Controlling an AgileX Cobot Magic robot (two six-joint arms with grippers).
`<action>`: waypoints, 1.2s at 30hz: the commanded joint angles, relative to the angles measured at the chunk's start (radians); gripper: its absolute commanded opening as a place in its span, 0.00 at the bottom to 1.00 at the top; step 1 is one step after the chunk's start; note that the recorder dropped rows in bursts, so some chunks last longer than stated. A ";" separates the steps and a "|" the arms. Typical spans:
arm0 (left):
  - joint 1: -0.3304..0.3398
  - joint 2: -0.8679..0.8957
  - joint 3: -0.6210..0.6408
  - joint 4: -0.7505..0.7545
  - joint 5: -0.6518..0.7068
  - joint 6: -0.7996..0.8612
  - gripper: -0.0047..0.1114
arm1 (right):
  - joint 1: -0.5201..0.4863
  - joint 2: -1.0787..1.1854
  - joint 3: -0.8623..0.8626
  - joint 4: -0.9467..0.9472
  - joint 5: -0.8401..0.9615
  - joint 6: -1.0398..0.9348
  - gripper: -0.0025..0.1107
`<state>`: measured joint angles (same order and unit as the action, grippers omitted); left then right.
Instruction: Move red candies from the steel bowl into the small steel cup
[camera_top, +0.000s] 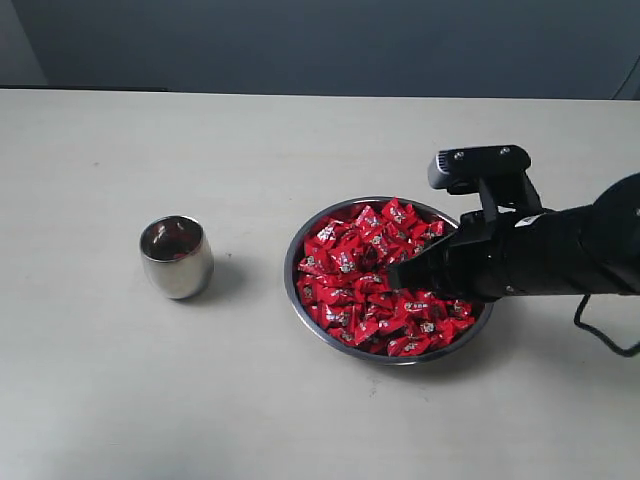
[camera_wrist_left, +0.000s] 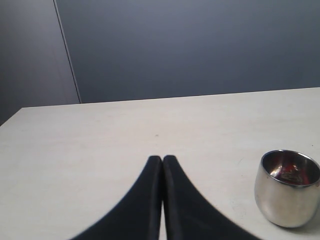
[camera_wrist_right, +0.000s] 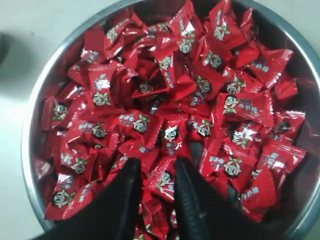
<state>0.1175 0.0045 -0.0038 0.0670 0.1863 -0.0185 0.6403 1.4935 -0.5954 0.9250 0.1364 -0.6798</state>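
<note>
Red candies (camera_wrist_right: 170, 100) partly under end effector (camera_wrist_right: 157, 162)

The steel bowl (camera_top: 296, 243) sits on the counter (camera_top: 100, 400) with the red candies (camera_top: 345, 265) heaped inside it. The small steel cup (camera_top: 177, 258) stands left of the bowl, well apart. The right gripper (camera_wrist_right: 157, 161) reaches into the bowl from the bowl's right, with nothing between its fingers.

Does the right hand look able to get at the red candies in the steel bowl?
Likely yes: the right hand sits low over the steel bowl, fingers part open and empty above the red candies, nothing covering them.
</note>
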 joint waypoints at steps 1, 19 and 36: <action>0.001 -0.004 0.004 0.001 -0.006 -0.001 0.04 | -0.081 0.041 -0.076 -0.065 0.109 0.007 0.24; 0.001 -0.004 0.004 0.001 -0.006 -0.001 0.04 | -0.122 0.176 -0.350 -0.528 0.484 0.455 0.35; 0.001 -0.004 0.004 0.001 -0.006 -0.001 0.04 | -0.120 0.263 -0.348 -0.539 0.507 0.494 0.35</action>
<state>0.1175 0.0045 -0.0038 0.0670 0.1863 -0.0185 0.5232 1.7533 -0.9398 0.3928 0.6405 -0.1940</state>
